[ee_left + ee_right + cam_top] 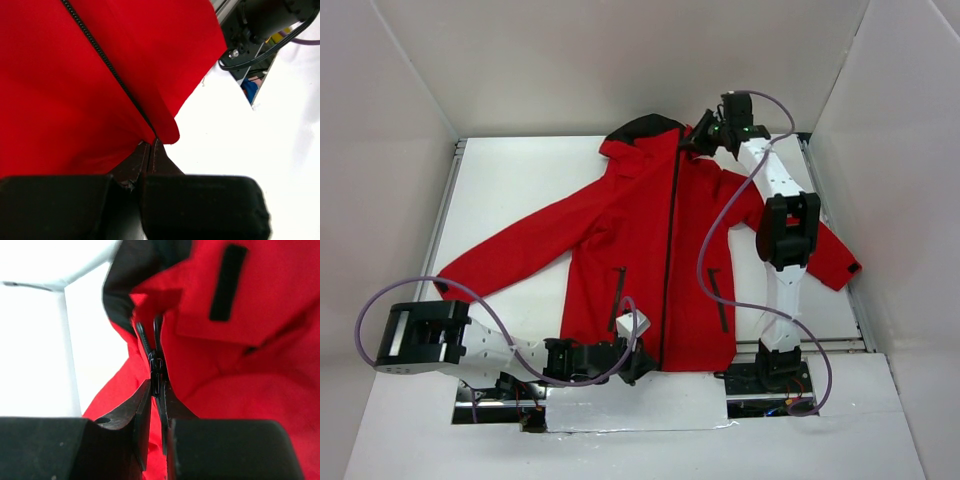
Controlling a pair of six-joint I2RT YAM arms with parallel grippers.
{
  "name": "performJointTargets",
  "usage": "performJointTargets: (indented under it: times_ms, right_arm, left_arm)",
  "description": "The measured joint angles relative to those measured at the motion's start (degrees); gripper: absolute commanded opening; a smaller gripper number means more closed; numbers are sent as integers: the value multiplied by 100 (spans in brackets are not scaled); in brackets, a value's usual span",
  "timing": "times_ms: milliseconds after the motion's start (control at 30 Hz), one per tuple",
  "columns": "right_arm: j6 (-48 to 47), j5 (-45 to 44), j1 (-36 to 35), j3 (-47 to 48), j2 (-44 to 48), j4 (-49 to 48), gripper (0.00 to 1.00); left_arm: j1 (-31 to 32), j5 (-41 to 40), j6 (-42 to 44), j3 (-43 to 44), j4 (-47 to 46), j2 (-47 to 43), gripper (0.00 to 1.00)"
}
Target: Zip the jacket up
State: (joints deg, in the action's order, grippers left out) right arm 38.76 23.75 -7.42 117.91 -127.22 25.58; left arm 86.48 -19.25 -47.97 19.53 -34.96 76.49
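Observation:
The red jacket (620,240) lies flat on the white table, sleeves spread, hood at the far side, its black front zipper (670,250) closed along nearly its whole length. My left gripper (638,362) is shut on the jacket's bottom hem at the foot of the zipper; in the left wrist view (149,145) the fingertips pinch the red hem corner (167,131). My right gripper (705,130) is at the collar, shut on the black zipper pull (157,371), which sits near the top of the zipper by the black hood lining (130,270).
White walls enclose the table on three sides. A metal rail runs along the table's left edge (445,200). The right arm (785,230) lies over the jacket's right sleeve. Cables (715,250) loop over the jacket's right front.

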Motion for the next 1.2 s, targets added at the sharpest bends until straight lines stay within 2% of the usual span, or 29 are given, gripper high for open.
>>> performJointTargets:
  times_ms: [233, 500, 633, 767, 900, 933, 1033, 1067, 1100, 1167, 1200]
  right_arm:
    - [59, -2, 197, 251, 142, -52, 0]
    - [7, 133, 459, 787, 195, 55, 0]
    - [-52, 284, 562, 855, 229, 7, 0]
    - [-96, 474, 590, 1482, 129, 205, 0]
    - [-131, 739, 579, 1637, 144, 11, 1]
    - [-151, 761, 570, 1637, 140, 9, 16]
    - [-227, 750, 533, 1637, 83, 11, 38]
    - [-232, 706, 518, 1637, 59, -92, 40]
    - [-249, 688, 509, 1637, 42, -195, 42]
    - [-262, 636, 505, 1637, 33, -304, 49]
    - [-260, 597, 505, 1637, 33, -337, 53]
  left_arm:
    - [9, -66, -55, -2, -7, 101, 0]
    - [-26, -737, -210, 166, 52, 260, 0]
    - [-181, -809, -374, 236, 114, 444, 0]
    - [-372, -997, -518, 236, 210, 483, 0]
    - [-452, -1283, -793, 251, 372, 483, 0]
    - [-455, -1327, -859, 258, 450, 483, 0]
    - [-452, -1390, -1073, 291, 645, 542, 2]
    - [-450, -1366, -1117, 341, 774, 605, 8]
    - [-435, -1342, -1189, 415, 949, 693, 24]
    - [-415, -1305, -1294, 562, 1272, 837, 37]
    - [-407, -1281, -1366, 634, 1401, 846, 61]
